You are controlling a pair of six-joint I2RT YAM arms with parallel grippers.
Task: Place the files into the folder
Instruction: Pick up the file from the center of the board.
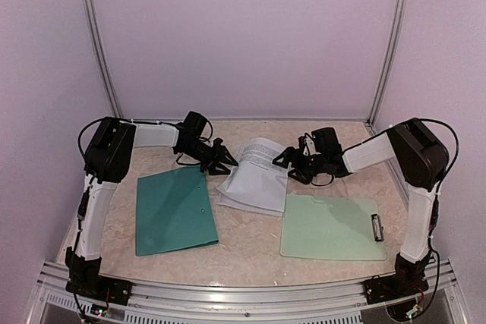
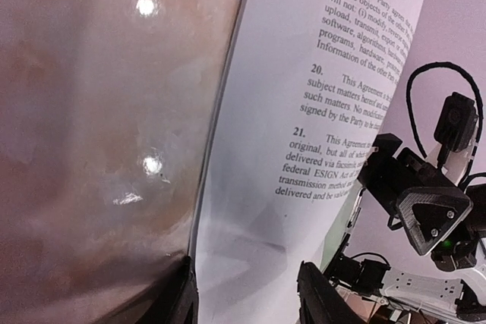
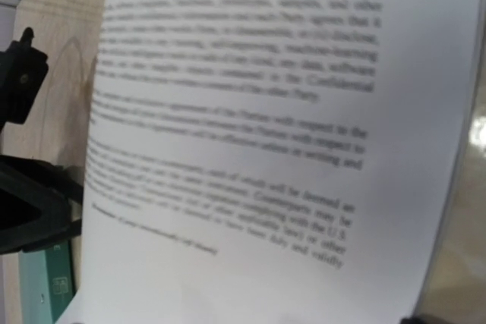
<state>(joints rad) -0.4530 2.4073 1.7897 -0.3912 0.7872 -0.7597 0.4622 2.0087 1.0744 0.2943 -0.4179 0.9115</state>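
Top external, curled white files (image 1: 254,178), flat teal folder (image 1: 175,212)

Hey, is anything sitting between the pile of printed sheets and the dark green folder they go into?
Nothing visible does. The files lie just right of the folder, only a strip of bare table between them. The left gripper is at the sheets' far left corner; the clipboard lies on their other side.
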